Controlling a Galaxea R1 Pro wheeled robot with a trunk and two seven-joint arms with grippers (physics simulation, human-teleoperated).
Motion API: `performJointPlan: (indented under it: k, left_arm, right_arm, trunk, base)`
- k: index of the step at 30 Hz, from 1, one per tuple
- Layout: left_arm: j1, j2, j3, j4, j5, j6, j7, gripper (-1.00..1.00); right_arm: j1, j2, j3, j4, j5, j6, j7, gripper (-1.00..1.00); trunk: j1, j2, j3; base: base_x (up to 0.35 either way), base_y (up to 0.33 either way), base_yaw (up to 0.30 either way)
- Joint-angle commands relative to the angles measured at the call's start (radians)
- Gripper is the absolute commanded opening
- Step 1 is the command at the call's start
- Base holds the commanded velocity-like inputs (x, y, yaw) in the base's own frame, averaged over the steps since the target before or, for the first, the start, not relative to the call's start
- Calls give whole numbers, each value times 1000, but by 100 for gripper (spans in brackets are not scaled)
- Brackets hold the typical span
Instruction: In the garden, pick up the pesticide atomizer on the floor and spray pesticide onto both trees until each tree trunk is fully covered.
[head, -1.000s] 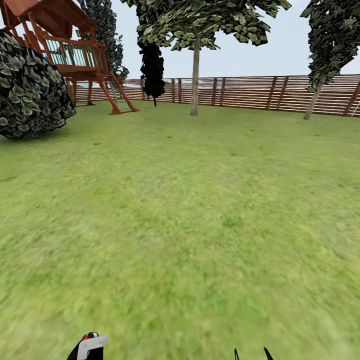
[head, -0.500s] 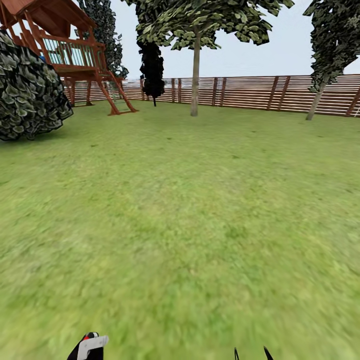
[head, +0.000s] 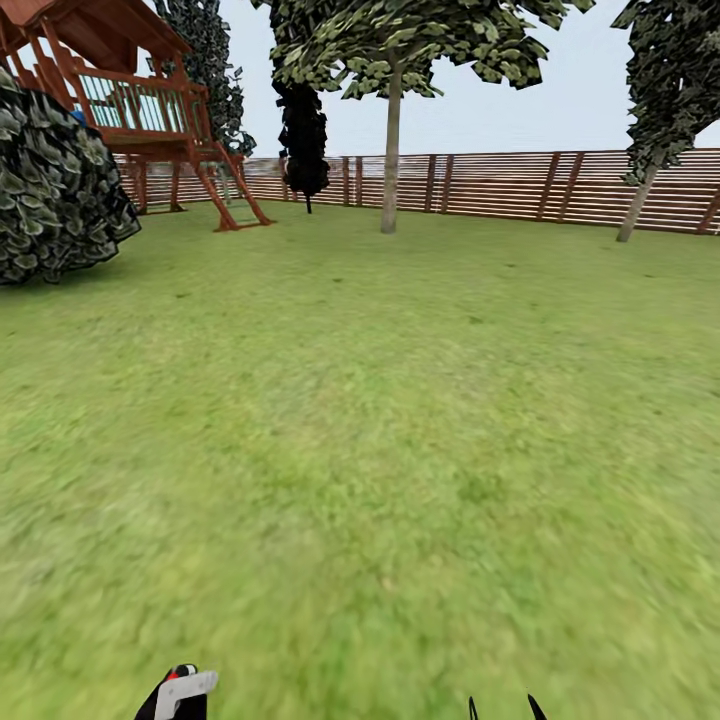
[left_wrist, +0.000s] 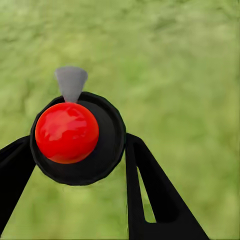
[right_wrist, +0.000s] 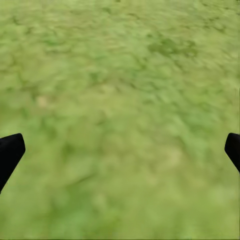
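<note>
My left pincer (left_wrist: 80, 165) is clamped on the pesticide atomizer (left_wrist: 75, 137); my right pincer (right_wrist: 120, 150) is spread apart over lawn (head: 380, 420). Several trees (head: 391, 150) stand far ahead.

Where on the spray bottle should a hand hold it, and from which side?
Grip the spray bottle round its black body, below the red cap, a finger on each side, as the left hand does. The body is round, so opposite sides seat evenly, and the grey nozzle is left free.

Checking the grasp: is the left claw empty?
No, in the left wrist view the left claw has its fingers on both sides of the atomizer.
</note>
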Motion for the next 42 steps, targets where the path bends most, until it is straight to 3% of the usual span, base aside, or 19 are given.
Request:
performJointPlan:
  k: [1, 42]
  left_arm:
    - [0, 0, 0, 0, 0, 0, 0, -100]
    - [0, 0, 0, 0, -2, 0, 0, -100]
  right_arm:
    - [0, 0, 0, 0, 0, 0, 0, 100]
    - [0, 0, 0, 0, 0, 0, 0, 100]
  trunk:
    - [0, 0, 0]
    - [0, 0, 0]
  base:
    - [336, 0, 0]
    - [336, 0, 0]
